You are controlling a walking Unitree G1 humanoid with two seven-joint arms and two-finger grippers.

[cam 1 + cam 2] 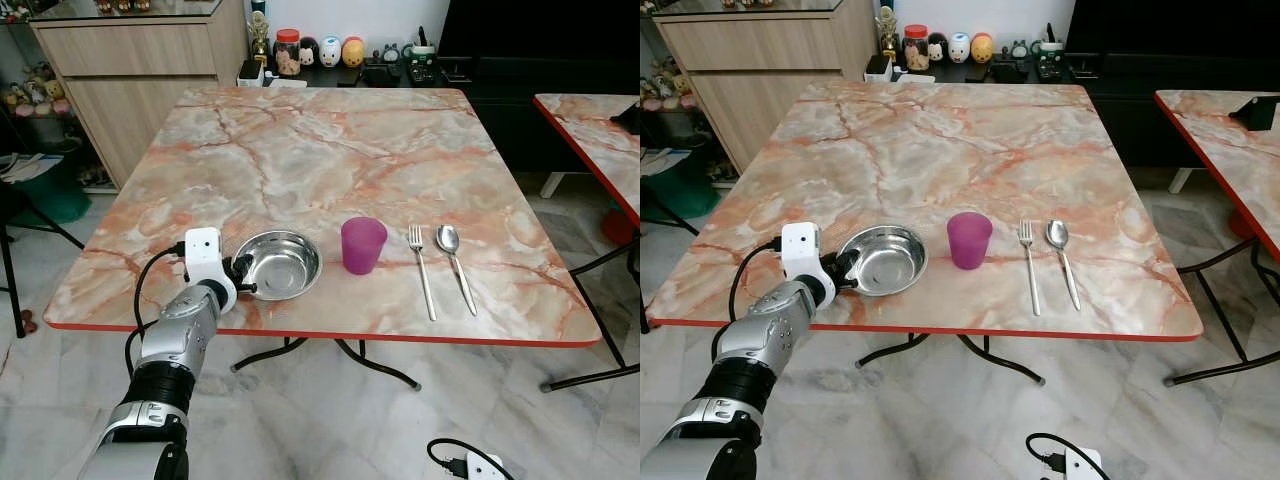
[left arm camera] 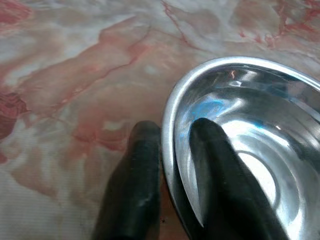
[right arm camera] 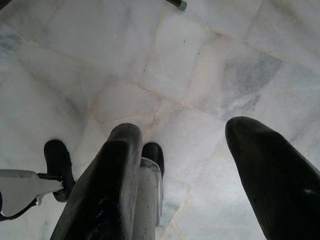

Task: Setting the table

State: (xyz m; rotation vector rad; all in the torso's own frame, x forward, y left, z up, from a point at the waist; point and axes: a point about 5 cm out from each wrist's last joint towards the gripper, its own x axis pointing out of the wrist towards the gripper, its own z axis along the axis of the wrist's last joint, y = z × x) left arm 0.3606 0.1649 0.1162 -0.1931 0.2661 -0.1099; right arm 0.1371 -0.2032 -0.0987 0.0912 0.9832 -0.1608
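A marble-patterned table (image 1: 330,150) with a red edge stands on a pale tiled floor (image 1: 330,420). The robot's left gripper (image 1: 243,277) reaches over the near edge of the table and grasps the rim of a shallow steel bowl (image 1: 280,262). In the left wrist view one black finger (image 2: 131,190) lies outside the rim on the table top, the other (image 2: 225,185) inside the bowl, with the bowl's wall pinched between them. The bowl (image 2: 250,150) rests flat on the table, directly ahead of the gripper. Just beyond the bowl, on the side away from the gripper, stands an upright purple cup (image 1: 362,245), close to the bowl but not touching it. Farther out the same way lie a fork (image 1: 422,270) and then a spoon (image 1: 455,264), side by side, handles pointing to the near edge. The right gripper (image 3: 190,175) hangs idle over the floor, its two fingers spread apart and empty. Behind the table's far edge sits a wooden cabinet (image 1: 140,70) and a low shelf with small figurines (image 1: 320,50).
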